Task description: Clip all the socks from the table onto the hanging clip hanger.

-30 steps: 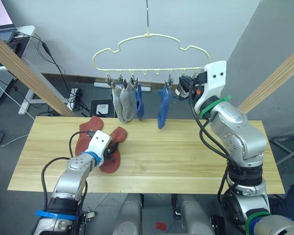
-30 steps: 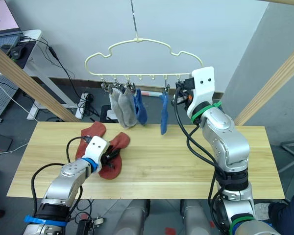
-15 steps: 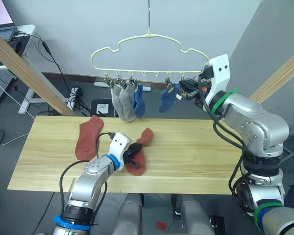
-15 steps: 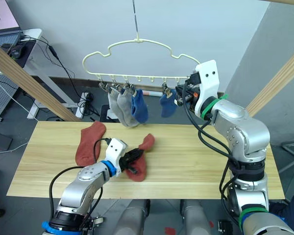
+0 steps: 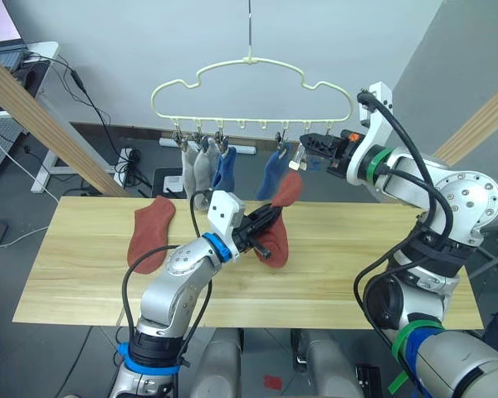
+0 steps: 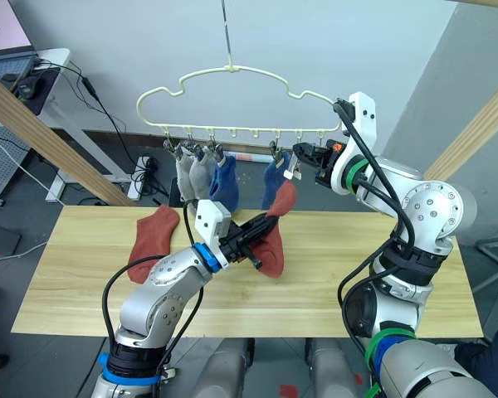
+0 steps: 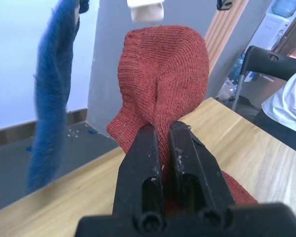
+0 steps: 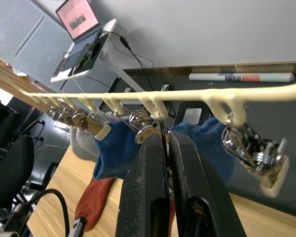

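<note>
The pale yellow clip hanger point(image 5: 249, 76) hangs over the far edge of the table point(image 5: 357, 274). Two grey socks point(image 5: 192, 170) and two blue socks point(image 5: 272, 172) hang from its clips. My left gripper point(image 5: 261, 225) is shut on a rust-red sock point(image 5: 275, 232), held up off the table, its top just under a white-tipped clip point(image 5: 296, 162). In the left wrist view the fingers point(image 7: 148, 158) pinch the red sock point(image 7: 163, 79) beside a blue sock point(image 7: 54, 98). My right gripper point(image 5: 307, 155) is shut on a metal clip point(image 8: 144, 127) of the hanger. A second red sock point(image 5: 149, 232) lies flat on the table's left.
Thick slanted wooden poles stand at the left point(image 5: 41, 116) and right point(image 5: 473, 124). A desk with a laptop point(image 5: 4, 50) and floor cables sit far left. The left wrist view shows a black chair point(image 7: 271, 59) and a person in white point(image 7: 291, 103) beyond the table.
My left gripper has lifted the red sock off the table, up and to the right toward the hanger. The right arm has swung out rightward, its gripper still at the clips.
</note>
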`<act>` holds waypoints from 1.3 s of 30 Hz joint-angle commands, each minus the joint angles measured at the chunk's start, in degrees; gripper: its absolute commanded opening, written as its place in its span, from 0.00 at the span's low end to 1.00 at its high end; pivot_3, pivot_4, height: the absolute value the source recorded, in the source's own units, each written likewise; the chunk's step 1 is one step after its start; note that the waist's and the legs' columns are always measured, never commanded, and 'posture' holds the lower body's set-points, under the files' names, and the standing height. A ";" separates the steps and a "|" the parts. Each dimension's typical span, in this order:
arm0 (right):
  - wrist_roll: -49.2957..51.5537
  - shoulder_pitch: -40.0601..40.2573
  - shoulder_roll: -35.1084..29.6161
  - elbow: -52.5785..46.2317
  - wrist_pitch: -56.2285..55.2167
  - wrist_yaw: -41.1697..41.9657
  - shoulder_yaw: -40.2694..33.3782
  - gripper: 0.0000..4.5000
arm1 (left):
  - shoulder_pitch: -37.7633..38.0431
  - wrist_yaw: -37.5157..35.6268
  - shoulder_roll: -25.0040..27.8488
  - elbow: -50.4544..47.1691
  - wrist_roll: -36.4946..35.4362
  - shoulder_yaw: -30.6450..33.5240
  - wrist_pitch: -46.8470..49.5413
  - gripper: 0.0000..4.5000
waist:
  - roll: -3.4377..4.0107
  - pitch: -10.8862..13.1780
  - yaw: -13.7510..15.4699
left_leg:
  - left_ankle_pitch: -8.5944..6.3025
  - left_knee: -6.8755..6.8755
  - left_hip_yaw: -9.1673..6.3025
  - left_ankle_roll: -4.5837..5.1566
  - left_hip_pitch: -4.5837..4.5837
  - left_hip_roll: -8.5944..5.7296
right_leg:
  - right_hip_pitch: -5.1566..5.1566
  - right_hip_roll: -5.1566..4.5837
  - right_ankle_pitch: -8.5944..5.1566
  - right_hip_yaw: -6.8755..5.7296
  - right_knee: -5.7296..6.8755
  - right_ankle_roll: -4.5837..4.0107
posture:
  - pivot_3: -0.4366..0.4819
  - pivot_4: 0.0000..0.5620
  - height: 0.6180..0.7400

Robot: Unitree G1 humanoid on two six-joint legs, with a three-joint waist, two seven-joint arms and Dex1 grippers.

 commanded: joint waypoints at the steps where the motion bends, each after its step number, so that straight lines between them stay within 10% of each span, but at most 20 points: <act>1: -1.10 1.22 0.27 -1.33 2.32 -1.70 -1.14 0.00 | -0.80 0.46 -0.36 -1.71 0.40 -0.42 -1.92 0.01 | 0.00 0.00 -0.01 | 0.00 0.00 0.00 0.00 0.00 0.00 | 0.00 0.00 0.00 0.00 0.00 0.00 | 0.61 0.59 1.00; 16: -0.46 1.84 2.59 -2.48 2.83 -2.65 -1.77 0.00 | -2.30 1.74 -1.72 -1.59 0.76 -1.04 -3.81 0.01 | 0.00 0.00 -0.03 | 0.00 0.00 -0.01 0.01 0.00 0.01 | 0.00 0.01 0.00 -0.02 0.01 0.01 | 0.61 0.60 1.00; 29: 9.74 4.04 -3.11 -9.46 2.84 4.47 -5.18 1.00 | -4.39 1.71 -3.07 0.17 -1.89 -0.26 -2.25 0.00 | 0.01 0.01 -0.38 | 0.00 0.00 0.05 0.01 -0.17 0.01 | -0.19 0.07 0.00 0.00 0.03 0.00 | 0.60 0.57 1.00; 39: 4.40 21.57 -13.41 -26.61 -11.63 2.20 9.72 1.00 | -6.22 -0.34 -2.81 6.52 -7.81 3.23 3.64 0.66 | 0.00 0.00 -1.20 | 0.01 0.07 0.06 0.00 -0.22 -0.03 | -0.19 0.09 -0.02 -0.03 0.02 0.05 | 0.57 0.55 1.00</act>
